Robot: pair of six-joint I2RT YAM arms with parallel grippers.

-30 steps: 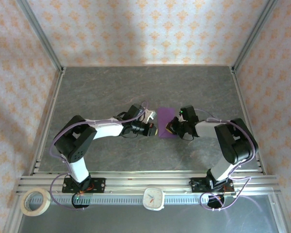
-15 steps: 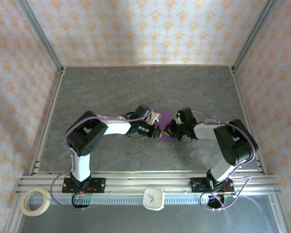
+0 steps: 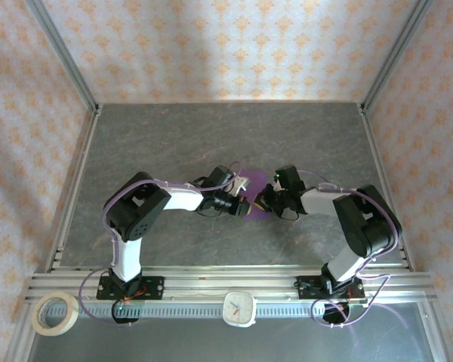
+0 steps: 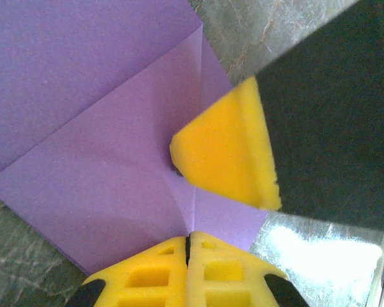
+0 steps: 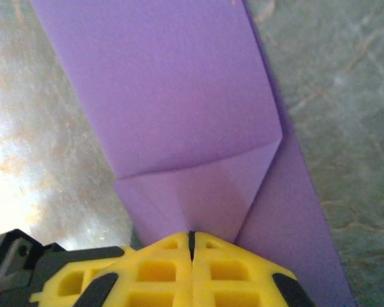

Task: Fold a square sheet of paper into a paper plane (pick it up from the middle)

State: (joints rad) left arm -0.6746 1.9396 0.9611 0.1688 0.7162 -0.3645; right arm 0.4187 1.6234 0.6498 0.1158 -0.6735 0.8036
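Observation:
The square sheet of paper (image 3: pixel 255 209) lies partly folded on the grey table, purple, between the two grippers. My left gripper (image 3: pixel 243 204) is shut, its tips down on the paper's left side. My right gripper (image 3: pixel 263 202) is shut too and meets it from the right. In the left wrist view the shut yellow tips (image 4: pixel 189 240) touch the paper (image 4: pixel 96 147) where a crease ends, and the right gripper's yellow finger (image 4: pixel 224 153) presses just beyond. In the right wrist view the shut tips (image 5: pixel 192 235) sit at the edge of a folded triangular flap (image 5: pixel 198 185).
A roll of tape (image 3: pixel 55 313) and a small white clock (image 3: pixel 239 308) lie on the front ledge, behind the aluminium rail (image 3: pixel 226 283). Metal frame posts and patterned walls enclose the table (image 3: pixel 211 136) on three sides.
The left arm has swung right and its gripper now sits over the paper's left edge. The right gripper has edged left. Both stay shut, and less of the paper shows from above.

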